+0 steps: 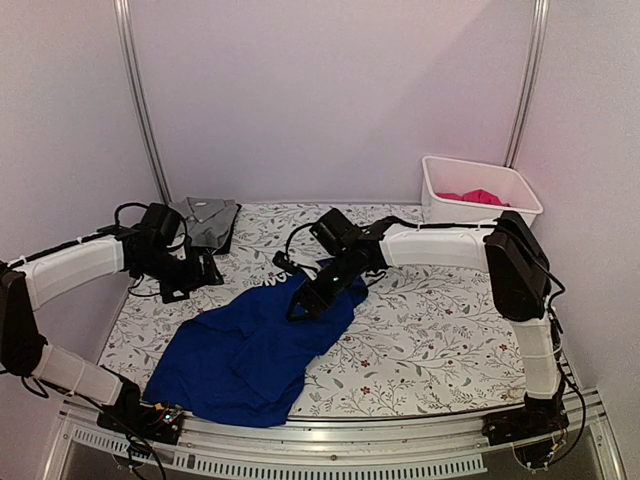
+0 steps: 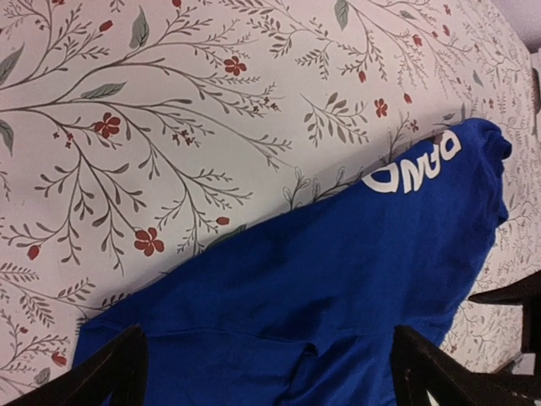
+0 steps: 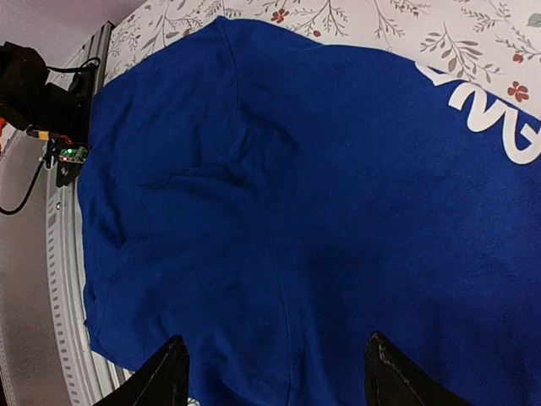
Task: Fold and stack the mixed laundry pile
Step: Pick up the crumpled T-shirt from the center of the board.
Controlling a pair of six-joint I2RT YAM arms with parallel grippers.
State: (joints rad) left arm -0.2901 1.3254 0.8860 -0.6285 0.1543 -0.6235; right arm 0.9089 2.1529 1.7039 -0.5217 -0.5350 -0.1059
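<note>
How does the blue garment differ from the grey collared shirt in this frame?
The blue garment lies spread and rumpled over the middle and near-left of the floral covering; the grey shirt looks compactly folded at the far-left corner. The blue garment covers far more surface than the grey shirt. The blue garment bears white lettering; the grey shirt shows a collar, no print. The blue garment rests on that covering; the grey shirt lies on a black folded item.
</note>
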